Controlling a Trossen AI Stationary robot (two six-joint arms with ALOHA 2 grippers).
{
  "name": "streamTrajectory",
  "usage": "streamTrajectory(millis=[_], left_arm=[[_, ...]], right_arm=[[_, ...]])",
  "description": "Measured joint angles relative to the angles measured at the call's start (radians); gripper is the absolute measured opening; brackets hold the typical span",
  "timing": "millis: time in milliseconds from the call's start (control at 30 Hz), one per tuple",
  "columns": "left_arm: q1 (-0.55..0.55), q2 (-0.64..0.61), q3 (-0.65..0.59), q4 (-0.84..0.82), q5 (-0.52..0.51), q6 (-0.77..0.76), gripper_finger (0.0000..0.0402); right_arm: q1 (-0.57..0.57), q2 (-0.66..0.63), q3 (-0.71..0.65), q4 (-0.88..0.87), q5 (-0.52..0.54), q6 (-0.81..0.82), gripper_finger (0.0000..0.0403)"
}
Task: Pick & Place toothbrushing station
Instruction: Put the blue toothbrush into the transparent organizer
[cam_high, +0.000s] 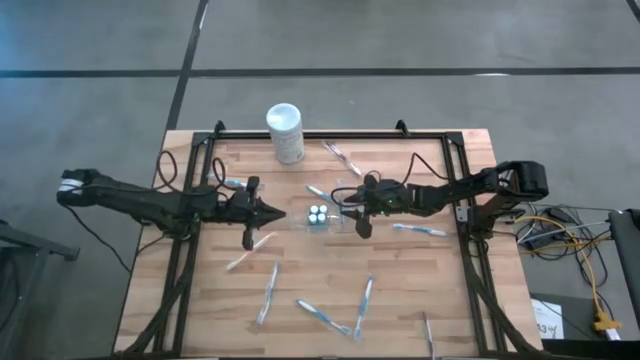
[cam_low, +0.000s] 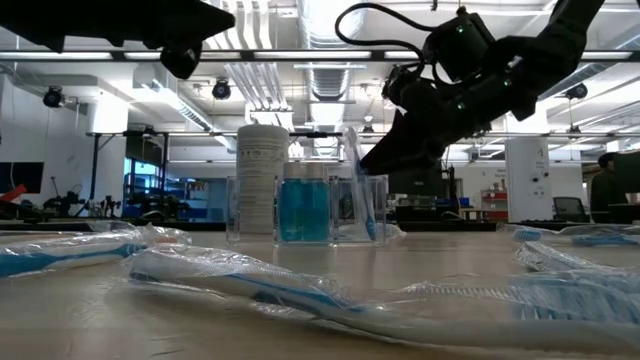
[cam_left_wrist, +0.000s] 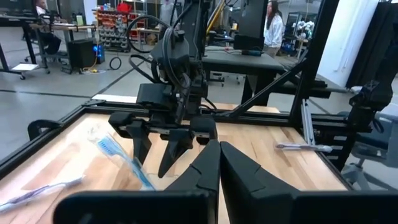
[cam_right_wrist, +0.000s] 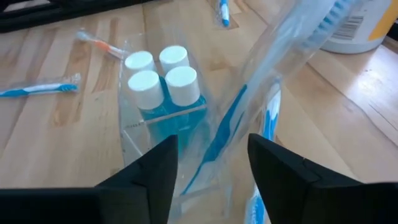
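1. Wrapped toothbrushes (cam_high: 268, 292) lie scattered on the near half of the tabletop (cam_high: 200, 310).
2. The toothbrushing station (cam_high: 322, 215) stands upright mid-tabletop, its open top upward, holding four white-capped blue bottles (cam_right_wrist: 161, 73) and a wrapped toothbrush (cam_right_wrist: 231, 121) that leans steeply upward.
3. The right pincer (cam_right_wrist: 210, 163) hovers just right of the station, its jaws apart either side of that toothbrush.
4. The left pincer (cam_high: 276, 213), closed and empty, is left of the station.
5. A white canister (cam_high: 285, 132) stands at the far edge.
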Motion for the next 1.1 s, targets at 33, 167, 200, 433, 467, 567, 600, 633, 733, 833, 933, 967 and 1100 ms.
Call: streamTrajectory(millis=[33,167,200,433,467,567,600,633,733,833,933,967,1100], left_arm=[[0.000,-0.005,0.001,-0.011,0.000,0.005,0.0012],[0.000,-0.028,0.001,-0.029,0.000,-0.001,0.0012],[0.000,-0.035,0.001,-0.040,0.000,-0.009,0.0012],[0.000,-0.096,0.035,-0.279,-0.124,-0.054,0.0012],[0.001,-0.102,0.045,-0.340,-0.174,-0.060,0.0012],[0.011,-0.105,0.070,-0.494,-0.324,-0.093,0.0012],[0.019,-0.105,0.078,-0.539,-0.358,-0.102,0.0012],[0.030,-0.103,0.086,-0.583,-0.376,-0.111,0.0012],[0.082,-0.093,0.101,-0.735,-0.380,-0.143,0.0012],[0.169,-0.077,0.112,-0.856,-0.336,-0.184,0.0010],[0.318,-0.031,0.121,-0.921,-0.135,-0.191,0.0004],[0.371,-0.006,0.123,-0.937,-0.075,-0.184,0.0004],[0.561,0.091,0.170,-1.024,0.066,-0.100,0.0017]], right_arm=[[0.000,-0.002,0.000,0.001,0.000,0.001,0.0196],[0.000,-0.017,0.000,-0.008,-0.002,0.012,0.0198],[0.000,-0.024,0.000,-0.015,-0.002,0.018,0.0198],[0.000,-0.127,-0.003,-0.025,-0.003,-0.023,0.0196],[0.002,-0.154,-0.007,-0.026,-0.003,-0.034,0.0195],[0.016,-0.256,-0.038,-0.029,-0.007,-0.039,0.0189],[0.025,-0.292,-0.054,-0.027,-0.007,-0.039,0.0187],[0.039,-0.327,-0.074,-0.020,-0.007,-0.039,0.0184],[0.088,-0.410,-0.157,0.050,-0.006,-0.057,0.0175],[0.130,-0.469,-0.249,0.158,-0.001,-0.091,0.0167],[0.142,-0.510,-0.330,0.239,0.001,-0.098,0.0167],[0.142,-0.522,-0.353,0.252,0.002,-0.093,0.0167],[0.142,-0.559,-0.411,0.267,0.003,-0.086,0.0166]])
